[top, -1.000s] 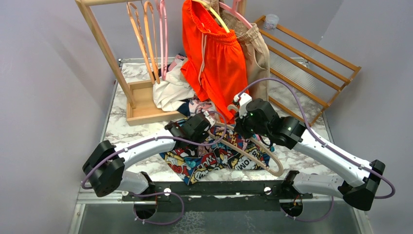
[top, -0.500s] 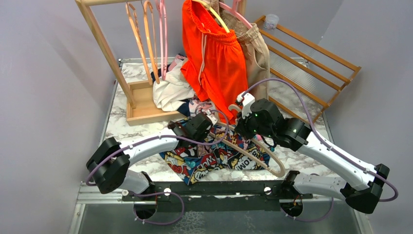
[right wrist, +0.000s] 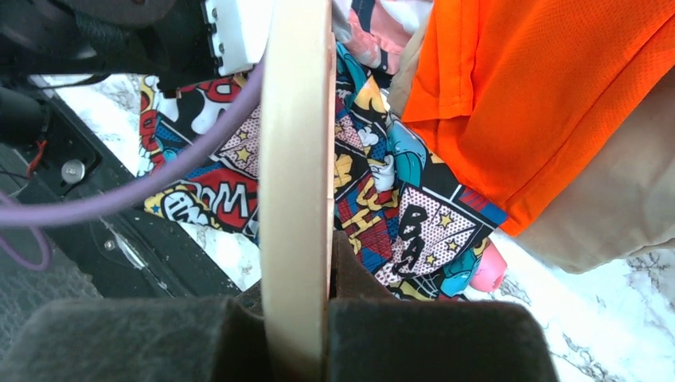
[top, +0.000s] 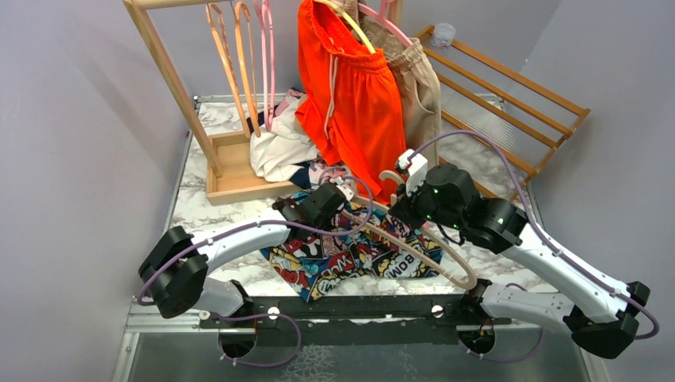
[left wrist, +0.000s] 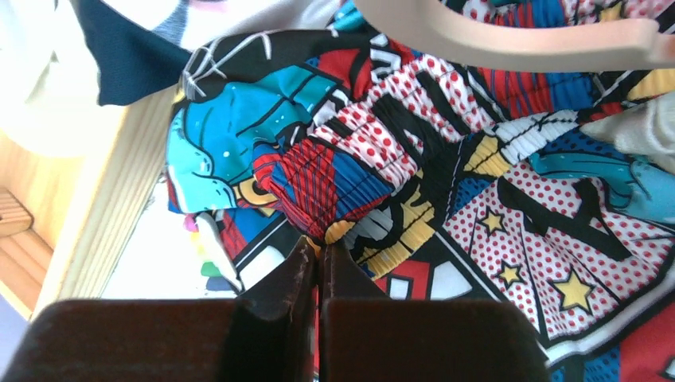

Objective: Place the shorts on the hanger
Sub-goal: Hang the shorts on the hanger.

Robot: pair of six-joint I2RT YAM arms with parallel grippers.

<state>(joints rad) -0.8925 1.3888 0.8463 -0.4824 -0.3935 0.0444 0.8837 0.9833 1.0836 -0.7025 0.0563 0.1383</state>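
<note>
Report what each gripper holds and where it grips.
The left gripper pinches the shorts at the gathered waistband. The right gripper clamps the hanger across one curved arm, seemingly near the hook.

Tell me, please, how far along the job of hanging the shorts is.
Done: the right hand is shut on the hanger, and the left hand pinches the shorts at the gathered waistband. In hand: the hanger is held over the shorts. Left: the shorts lie on the table, not yet on the hanger.

The hanger (left wrist: 509,38) sits above the shorts (top: 334,259) (on the table (top: 189,208)).
</note>
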